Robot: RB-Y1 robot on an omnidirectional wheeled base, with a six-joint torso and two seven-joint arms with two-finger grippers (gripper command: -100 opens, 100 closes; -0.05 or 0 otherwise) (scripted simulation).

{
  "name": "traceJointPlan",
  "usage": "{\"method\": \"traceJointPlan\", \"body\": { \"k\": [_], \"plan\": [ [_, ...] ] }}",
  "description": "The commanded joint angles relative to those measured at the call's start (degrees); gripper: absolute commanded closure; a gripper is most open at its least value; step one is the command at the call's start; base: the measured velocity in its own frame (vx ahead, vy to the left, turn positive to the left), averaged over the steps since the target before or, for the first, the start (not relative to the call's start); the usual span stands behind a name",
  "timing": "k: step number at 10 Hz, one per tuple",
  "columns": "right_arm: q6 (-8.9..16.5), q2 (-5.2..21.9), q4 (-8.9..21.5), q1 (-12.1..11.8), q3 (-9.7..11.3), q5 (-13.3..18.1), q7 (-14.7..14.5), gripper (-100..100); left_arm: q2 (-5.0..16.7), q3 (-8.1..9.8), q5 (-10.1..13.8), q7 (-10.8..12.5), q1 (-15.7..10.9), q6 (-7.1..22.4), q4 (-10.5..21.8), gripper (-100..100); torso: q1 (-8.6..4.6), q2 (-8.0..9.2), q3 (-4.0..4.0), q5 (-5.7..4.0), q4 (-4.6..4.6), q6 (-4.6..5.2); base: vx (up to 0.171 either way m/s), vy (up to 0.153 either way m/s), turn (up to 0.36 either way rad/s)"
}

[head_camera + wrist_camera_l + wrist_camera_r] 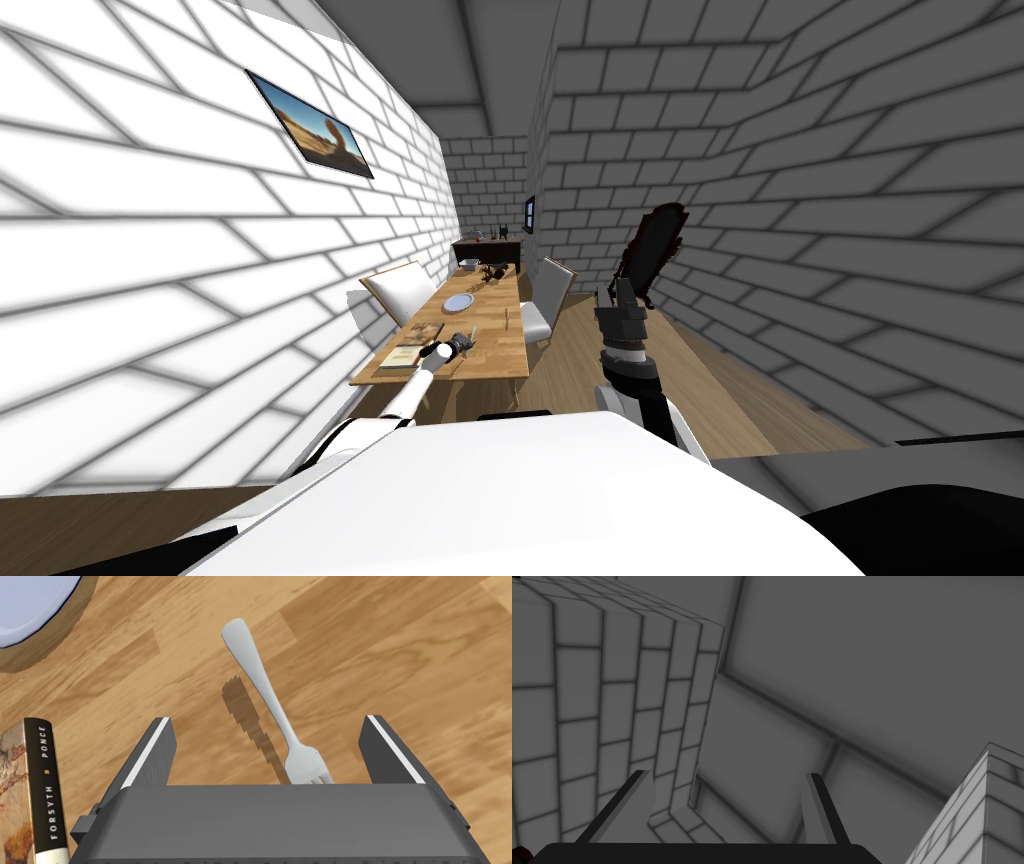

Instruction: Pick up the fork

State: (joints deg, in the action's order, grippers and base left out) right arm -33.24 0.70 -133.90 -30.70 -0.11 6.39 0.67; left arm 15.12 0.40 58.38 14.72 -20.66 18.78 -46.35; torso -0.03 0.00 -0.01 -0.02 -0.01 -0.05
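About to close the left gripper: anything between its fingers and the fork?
No. In the left wrist view, only bare table lies between the open fingers and the fork.

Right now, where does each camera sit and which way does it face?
Head view: on the head, looking forward and slightly down at the wooden table; left end effector over it, right end effector raised beside.
Left wrist view: on the left hand, looking down at the fork between its open fingers.
Right wrist view: on the right hand, facing away from the table; fingers open.
Shared: head and left wrist views both show the table, book and plate.
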Motion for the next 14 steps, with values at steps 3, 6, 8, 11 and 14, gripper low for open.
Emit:
{"method": "traceJointPlan", "body": {
  "k": [3, 6, 8, 11, 14],
  "plan": [
    [0.0, 0.0, 0.0, 0.0, 0.0, 0.0, 0.0, 0, 0.5, 0.53, 2.3, -0.3, -2.9, 2.2, 5.8, -100, 0.0, 0.0, 0.0, 0.0, 0.0, 0.0, 0.006, -0.009, 0.003],
    [0.0, 0.0, 0.0, 0.0, 0.0, 0.0, 0.0, 0, 0.8, 0.75, 3.3, -0.4, -4.2, 3.1, 8.9, -100, 0.0, 0.0, 0.0, 0.0, 0.01, 0.0, 0.005, -0.008, 0.002],
    [0.0, 0.0, 0.0, 0.0, 0.0, 0.0, 0.0, 0, 1.2, 1.12, 5.0, -0.6, -6.3, 4.6, 12.8, -100, 0.0, 0.0, 0.0, 0.0, 0.01, 0.0, 0.007, -0.011, 0.004],
    [0.0, 0.0, 0.0, 0.0, 0.0, 0.0, 0.0, 0, 1.7, 1.49, 6.7, -0.7, -8.5, 6.1, 17.4, -100, -0.02, 0.0, 0.0, 0.0, 0.0, 0.0, 0.007, -0.012, 0.004],
    [0.0, 0.0, 0.0, 0.0, 0.0, 0.0, 0.0, 0, 1.8, 1.41, 6.5, -0.1, -8.6, 6.5, 17.6, -100, 0.02, 0.02, 0.01, 0.0, 0.01, 0.0, 0.002, -0.002, 0.001]
  ]
}}
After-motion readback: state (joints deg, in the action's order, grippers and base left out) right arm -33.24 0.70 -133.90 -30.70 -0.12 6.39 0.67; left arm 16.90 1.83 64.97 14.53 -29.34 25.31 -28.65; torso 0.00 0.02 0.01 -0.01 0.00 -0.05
